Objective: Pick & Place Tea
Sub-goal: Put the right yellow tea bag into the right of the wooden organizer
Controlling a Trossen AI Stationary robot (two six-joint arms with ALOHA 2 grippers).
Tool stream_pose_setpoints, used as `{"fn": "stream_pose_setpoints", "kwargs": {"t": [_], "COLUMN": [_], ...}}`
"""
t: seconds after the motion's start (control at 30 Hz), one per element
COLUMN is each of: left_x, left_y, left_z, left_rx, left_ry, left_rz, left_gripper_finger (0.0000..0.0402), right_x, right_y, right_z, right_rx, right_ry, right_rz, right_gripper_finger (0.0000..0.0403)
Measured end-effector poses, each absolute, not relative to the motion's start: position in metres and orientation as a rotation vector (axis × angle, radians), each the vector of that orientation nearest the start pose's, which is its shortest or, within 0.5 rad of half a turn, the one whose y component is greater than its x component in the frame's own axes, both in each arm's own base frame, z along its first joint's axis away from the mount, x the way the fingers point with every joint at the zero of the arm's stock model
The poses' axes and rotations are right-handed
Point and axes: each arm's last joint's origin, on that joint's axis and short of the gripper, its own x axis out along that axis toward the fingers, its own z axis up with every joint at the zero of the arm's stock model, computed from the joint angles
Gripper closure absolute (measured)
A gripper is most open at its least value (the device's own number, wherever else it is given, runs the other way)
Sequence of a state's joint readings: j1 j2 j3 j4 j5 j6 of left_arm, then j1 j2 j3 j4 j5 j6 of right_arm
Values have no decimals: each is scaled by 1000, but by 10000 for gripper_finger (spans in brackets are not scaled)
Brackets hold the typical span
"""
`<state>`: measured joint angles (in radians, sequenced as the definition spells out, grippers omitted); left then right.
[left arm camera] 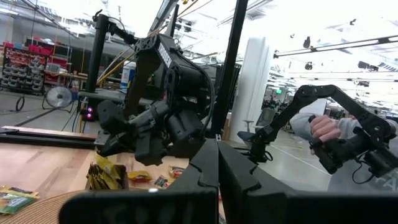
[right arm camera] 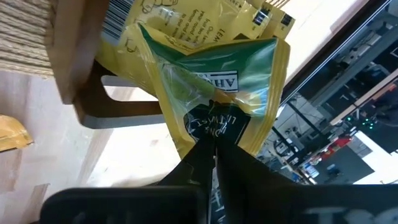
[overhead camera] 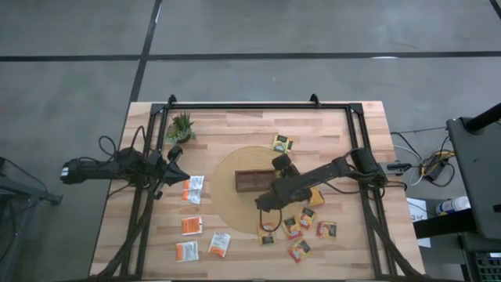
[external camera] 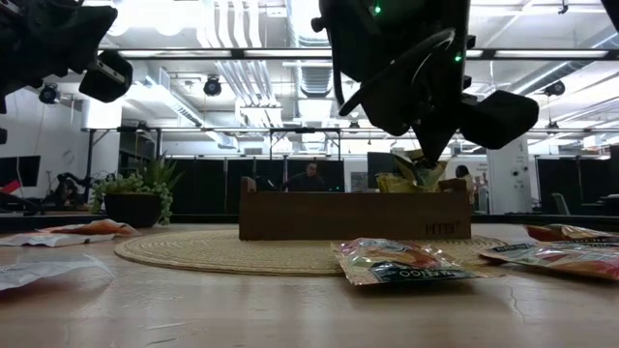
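High view: the right gripper [overhead camera: 283, 174] hangs over the right end of the tray [overhead camera: 249, 181] on the round mat [overhead camera: 227, 205]; loose tea sachets [overhead camera: 192, 189] lie around. The left gripper [overhead camera: 174, 154] waits by the left rail, fingers together.

Low view: the yellow sachet [external camera: 404, 181] stands inside the tray's right end.

Right wrist view: the fingers [right arm camera: 202, 155] pinch that sachet's edge.

One tray [overhead camera: 249, 181], one plant [overhead camera: 181, 126], one mat [overhead camera: 227, 205], about a dozen sachets [overhead camera: 192, 225].

Right claw [overhead camera: 280, 166] over the tray [overhead camera: 252, 181], sachets [overhead camera: 296, 229] scattered nearby
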<state>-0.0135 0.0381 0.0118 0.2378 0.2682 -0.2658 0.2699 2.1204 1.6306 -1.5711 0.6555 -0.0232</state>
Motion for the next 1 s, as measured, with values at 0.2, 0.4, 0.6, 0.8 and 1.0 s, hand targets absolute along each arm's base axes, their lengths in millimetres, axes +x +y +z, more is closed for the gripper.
{"fn": "stream_pose_setpoints", "kwargs": {"t": [0.2, 0.4, 0.6, 0.8, 1.0], "left_x": [96, 96, 96, 96, 96], "left_y": [-9, -9, -9, -9, -9], "left_z": [187, 187, 187, 187, 187], "left_rx": [-236, -236, -236, -236, -236], "left_ry": [-172, -172, -172, -172, -172], "left_rz": [-307, -307, -307, -307, -307], "left_gripper_finger": [402, 402, 402, 402, 402], "right_x": [351, 351, 347, 330, 303], "right_y": [79, 79, 78, 74, 69], "right_z": [186, 189, 204, 242, 278], "right_rx": [-939, -929, -886, -694, -444], "right_ry": [1858, 1848, 1798, 1678, 1469], "right_rz": [-218, -229, -265, -351, -375], "right_gripper_finger": [334, 278, 243, 228, 227]}}
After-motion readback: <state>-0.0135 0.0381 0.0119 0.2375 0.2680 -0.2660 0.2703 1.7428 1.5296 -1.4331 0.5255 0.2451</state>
